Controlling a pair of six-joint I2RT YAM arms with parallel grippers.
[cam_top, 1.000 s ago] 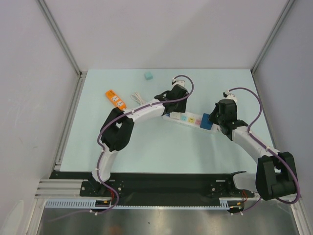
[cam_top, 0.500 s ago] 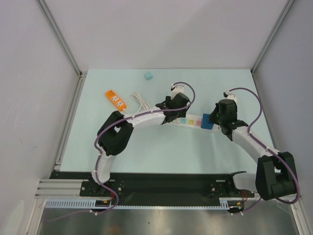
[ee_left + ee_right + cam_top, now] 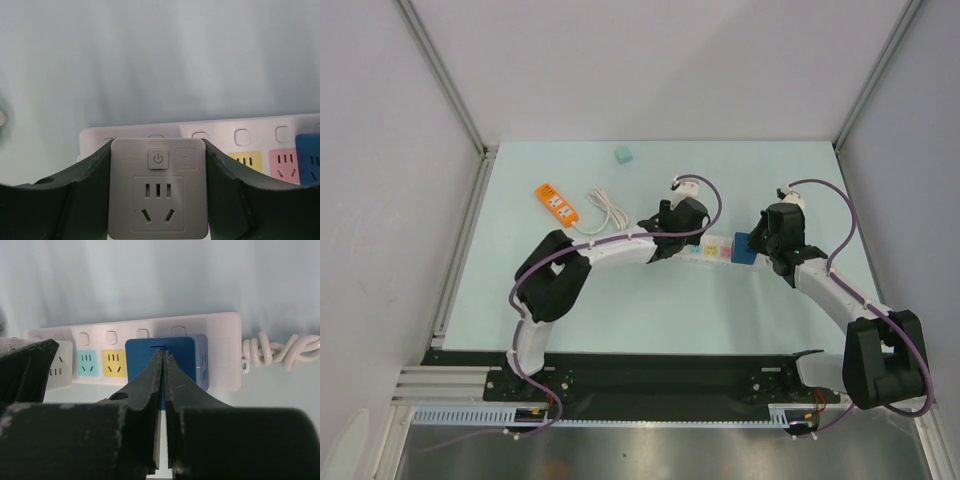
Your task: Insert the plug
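Note:
A white power strip [image 3: 713, 247] lies mid-table, with cyan, yellow and pink sockets. A blue adapter [image 3: 745, 248] sits plugged in near its right end. My left gripper [image 3: 676, 233] grips a grey-white square plug adapter [image 3: 158, 189] with a power button, held over the strip's left end [image 3: 215, 131]. My right gripper [image 3: 162, 353] is shut and empty, its tips resting on top of the blue adapter [image 3: 180, 352]. The right wrist view also shows the grey-white adapter [image 3: 63, 365] at the left end of the strip [image 3: 220, 340].
An orange small power strip [image 3: 557, 202] and a coiled white cable [image 3: 608, 208] lie at the left back. A teal cube [image 3: 623, 155] sits near the back wall. The strip's own coiled cord [image 3: 280, 351] trails off its right end.
My left arm has barely moved, still holding the grey-white adapter over the left end of the strip. The right arm has stayed put on the blue adapter.

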